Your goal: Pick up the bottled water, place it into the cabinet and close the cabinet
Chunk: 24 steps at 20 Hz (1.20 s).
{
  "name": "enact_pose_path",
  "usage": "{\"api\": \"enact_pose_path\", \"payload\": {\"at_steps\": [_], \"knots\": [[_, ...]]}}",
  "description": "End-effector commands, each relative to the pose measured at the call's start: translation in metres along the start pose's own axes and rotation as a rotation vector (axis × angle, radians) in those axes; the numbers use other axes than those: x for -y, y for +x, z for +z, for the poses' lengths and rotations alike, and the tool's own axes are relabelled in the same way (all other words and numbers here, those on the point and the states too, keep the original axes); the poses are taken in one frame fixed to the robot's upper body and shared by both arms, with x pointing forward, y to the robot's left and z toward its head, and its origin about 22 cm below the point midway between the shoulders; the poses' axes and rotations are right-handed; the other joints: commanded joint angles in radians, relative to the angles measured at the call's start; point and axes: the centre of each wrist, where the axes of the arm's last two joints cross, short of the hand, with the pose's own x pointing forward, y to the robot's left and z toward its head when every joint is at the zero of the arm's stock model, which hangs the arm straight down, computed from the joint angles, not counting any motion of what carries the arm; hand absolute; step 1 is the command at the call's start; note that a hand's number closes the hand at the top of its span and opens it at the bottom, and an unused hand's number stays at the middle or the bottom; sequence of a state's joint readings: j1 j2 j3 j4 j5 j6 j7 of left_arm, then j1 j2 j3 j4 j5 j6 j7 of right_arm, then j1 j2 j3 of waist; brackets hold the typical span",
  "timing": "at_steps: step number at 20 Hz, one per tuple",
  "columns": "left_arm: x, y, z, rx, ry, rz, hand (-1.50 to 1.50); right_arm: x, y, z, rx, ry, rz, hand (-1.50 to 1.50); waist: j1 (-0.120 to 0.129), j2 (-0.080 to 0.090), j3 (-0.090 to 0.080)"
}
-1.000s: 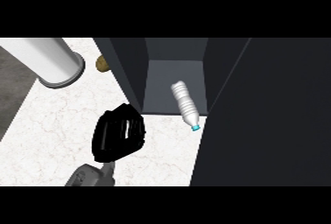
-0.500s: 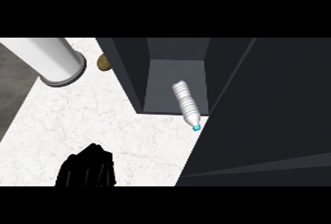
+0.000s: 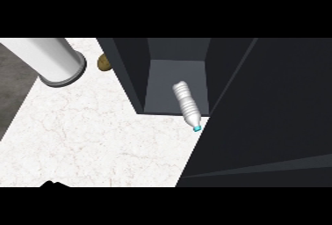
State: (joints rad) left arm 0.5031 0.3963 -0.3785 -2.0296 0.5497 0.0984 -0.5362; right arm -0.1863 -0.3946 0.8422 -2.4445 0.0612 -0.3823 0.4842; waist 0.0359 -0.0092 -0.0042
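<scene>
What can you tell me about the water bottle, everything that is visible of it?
The water bottle looks like clear, ribbed plastic, whitish, with a small turquoise cap. It lies on its side on the cabinet floor, between the dark side walls. Its base points into the cabinet, and its cap end reaches out past the front edge, over the white marble counter. No hand touches it.

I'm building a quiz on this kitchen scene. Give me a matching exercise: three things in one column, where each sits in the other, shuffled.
Things:
1. clear plastic water bottle with a blue cap
2. large white cylinder
3. small brown object

Places:
A. top left, on the counter's edge
B. lying in the open dark cabinet, cap poking out over the counter
C. between the cylinder and the cabinet's left wall

Pairs: 1-B, 2-A, 3-C
</scene>
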Motion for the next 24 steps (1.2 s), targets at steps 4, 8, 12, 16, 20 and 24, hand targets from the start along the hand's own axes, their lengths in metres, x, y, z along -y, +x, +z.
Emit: {"api": "enact_pose_path", "payload": {"at_steps": [4, 8, 12, 16, 20, 24], "knots": [[-0.014, 0.028, 0.03, 0.018, 0.037, -0.005, 1.5, -0.019, 0.031, -0.052, 0.068, 0.01, -0.07, 1.5, -0.004, 0.005, 0.001], [-0.03, 0.043, 0.028, 0.036, 0.038, -0.023, 1.5, -0.023, 0.021, -0.101, 0.039, -0.057, -0.123, 1.5, -0.006, 0.01, 0.002], [-0.053, 0.04, 0.046, 0.038, 0.05, -0.013, 1.5, -0.017, 0.01, -0.134, 0.024, -0.058, -0.089, 1.5, -0.009, 0.01, 0.003], [-0.056, 0.052, 0.064, 0.02, 0.05, -0.004, 1.5, 0.011, 0.014, -0.166, 0.016, -0.077, -0.082, 1.5, -0.006, 0.01, 0.003], [-0.061, 0.068, 0.055, 0.049, 0.043, -0.019, 1.5, 0.033, -0.009, -0.193, -0.013, -0.097, -0.068, 1.5, -0.007, 0.012, 0.004], [-0.068, 0.072, 0.062, 0.04, 0.048, -0.022, 1.5, 0.048, -0.035, -0.212, -0.05, -0.089, -0.072, 1.5, -0.008, 0.012, 0.004]]}}
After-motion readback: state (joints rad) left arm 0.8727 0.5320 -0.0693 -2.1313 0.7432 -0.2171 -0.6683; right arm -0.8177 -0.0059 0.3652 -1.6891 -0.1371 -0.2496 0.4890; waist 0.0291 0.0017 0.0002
